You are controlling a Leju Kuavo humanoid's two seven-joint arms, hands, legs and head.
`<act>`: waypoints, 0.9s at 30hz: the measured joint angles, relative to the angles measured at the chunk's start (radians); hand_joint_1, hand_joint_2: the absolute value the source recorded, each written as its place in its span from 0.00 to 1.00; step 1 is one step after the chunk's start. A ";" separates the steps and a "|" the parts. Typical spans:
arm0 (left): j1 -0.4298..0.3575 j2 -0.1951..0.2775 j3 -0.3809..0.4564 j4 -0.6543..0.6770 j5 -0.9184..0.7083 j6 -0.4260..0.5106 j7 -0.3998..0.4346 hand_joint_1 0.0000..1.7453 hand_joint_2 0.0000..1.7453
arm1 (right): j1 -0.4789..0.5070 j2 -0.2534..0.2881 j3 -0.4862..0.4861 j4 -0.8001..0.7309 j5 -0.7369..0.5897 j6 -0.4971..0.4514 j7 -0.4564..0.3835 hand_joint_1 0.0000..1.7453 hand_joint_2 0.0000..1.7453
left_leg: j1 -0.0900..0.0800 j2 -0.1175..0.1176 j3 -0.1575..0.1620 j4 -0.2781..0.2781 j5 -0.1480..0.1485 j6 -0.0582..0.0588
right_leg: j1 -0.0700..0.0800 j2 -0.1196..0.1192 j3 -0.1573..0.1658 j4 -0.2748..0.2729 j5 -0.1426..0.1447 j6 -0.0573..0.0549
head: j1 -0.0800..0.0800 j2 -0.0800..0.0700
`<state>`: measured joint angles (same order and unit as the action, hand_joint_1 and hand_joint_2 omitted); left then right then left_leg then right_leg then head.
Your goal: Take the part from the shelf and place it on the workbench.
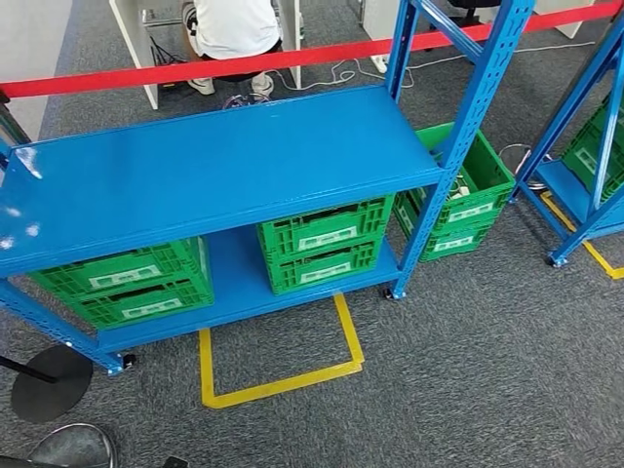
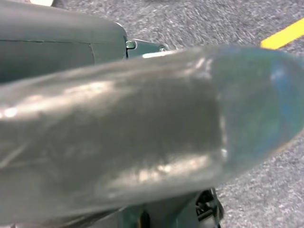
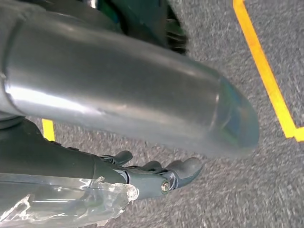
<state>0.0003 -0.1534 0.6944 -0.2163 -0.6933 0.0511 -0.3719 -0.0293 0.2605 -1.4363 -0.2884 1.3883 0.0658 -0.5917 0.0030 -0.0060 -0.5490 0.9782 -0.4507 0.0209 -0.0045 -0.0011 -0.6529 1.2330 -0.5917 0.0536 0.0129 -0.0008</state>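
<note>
Left hand (image 2: 143, 137): a blurred silver bulk right at the lens, hanging over grey carpet; can't tell how its fingers lie.
Right hand (image 3: 157, 173): dark fingers loosely apart above the carpet, holding nothing.
Yellow tape (image 1: 280, 385): a floor outline in front of the shelf.
Shelf (image 1: 220, 166): blue, top board bare.
Crates (image 1: 324, 244): green, on the lower board; contents hidden, so the part can't be made out.
Person (image 1: 228, 29): seated beyond the red barrier tape (image 1: 220, 63), cut off at the top edge.

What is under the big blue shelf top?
Under the blue shelf top sit green crates on the lower shelf board, one pair at the left, one at the right. The top covers them, so what is inside cannot be seen.
</note>
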 joint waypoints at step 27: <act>-0.005 -0.002 0.023 0.000 -0.018 0.009 -0.001 0.00 0.00 | 0.000 0.000 -0.003 -0.001 0.017 0.001 -0.008 0.00 0.00 | -0.012 0.044 -0.022 0.018 0.004 -0.011 | 0.005 -0.065 0.112 -0.187 0.070 -0.014 | -0.014 0.000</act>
<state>-0.0044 -0.1559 0.7176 -0.2163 -0.7117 0.0600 -0.3727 -0.0291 0.2609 -1.4393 -0.2892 1.4049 0.0666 -0.5993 -0.0088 0.0375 -0.5714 0.9961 -0.4463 0.0104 0.0003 -0.0662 -0.5409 1.0463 -0.5212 0.0393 -0.0015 -0.0008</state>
